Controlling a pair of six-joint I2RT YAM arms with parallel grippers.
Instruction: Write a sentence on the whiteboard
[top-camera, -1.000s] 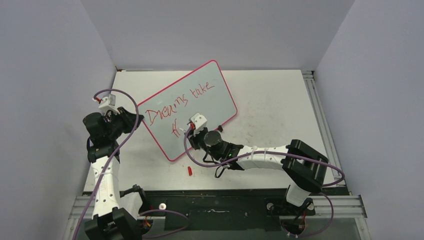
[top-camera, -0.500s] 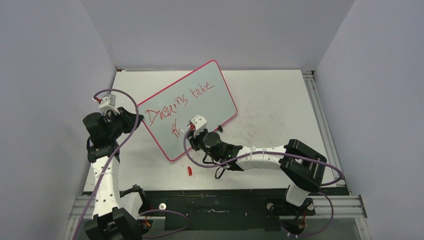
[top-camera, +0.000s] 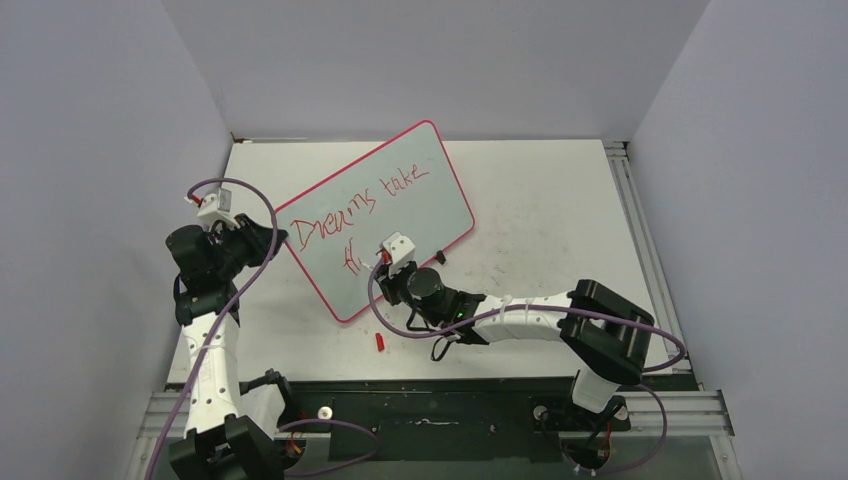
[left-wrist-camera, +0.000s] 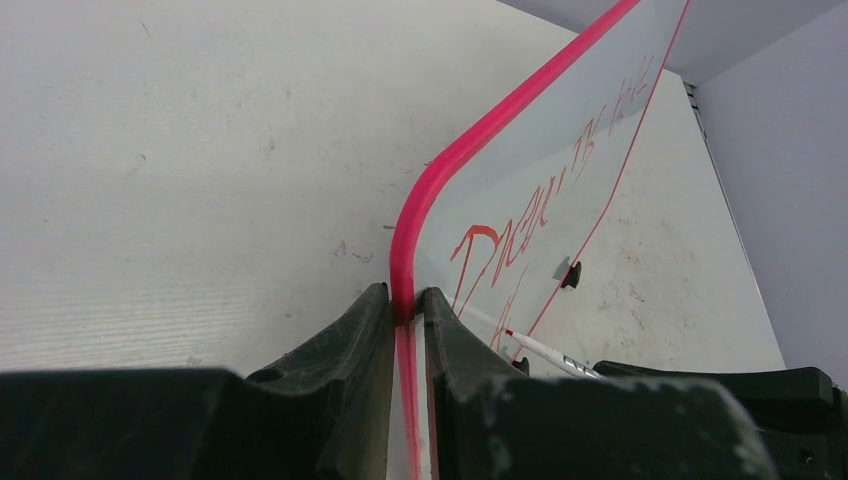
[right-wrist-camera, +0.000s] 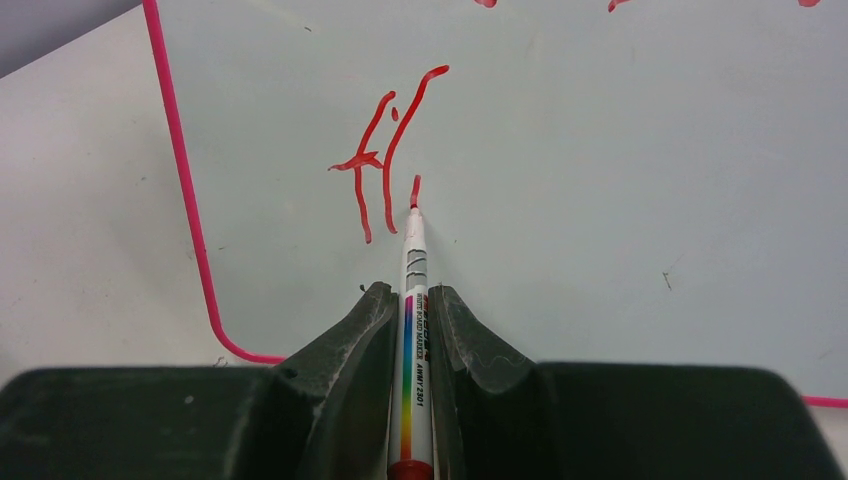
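Observation:
The whiteboard (top-camera: 400, 205) lies tilted on the table, pale with a red-pink rim, bearing red writing "Dreams take" and "fl" below. My left gripper (left-wrist-camera: 407, 305) is shut on the whiteboard's rim (left-wrist-camera: 470, 150) at its left corner. My right gripper (right-wrist-camera: 408, 295) is shut on a white marker (right-wrist-camera: 412, 340) with a rainbow stripe. The marker's red tip (right-wrist-camera: 414, 207) touches the board (right-wrist-camera: 600, 150) just right of the "fl" strokes (right-wrist-camera: 385, 150), at the foot of a short fresh red stroke. From above, the right gripper (top-camera: 388, 268) hovers over the board's lower part.
A small red marker cap (top-camera: 380, 342) lies on the white table (top-camera: 560, 220) near the front edge. Black clip feet (left-wrist-camera: 570, 273) stand on the board's near long edge. Grey walls close in on three sides; a metal rail (top-camera: 640, 230) runs along the right.
The right gripper has slid slightly down and right along the board with the marker, and a short new red stroke stands beside the "fl". The left arm has not moved.

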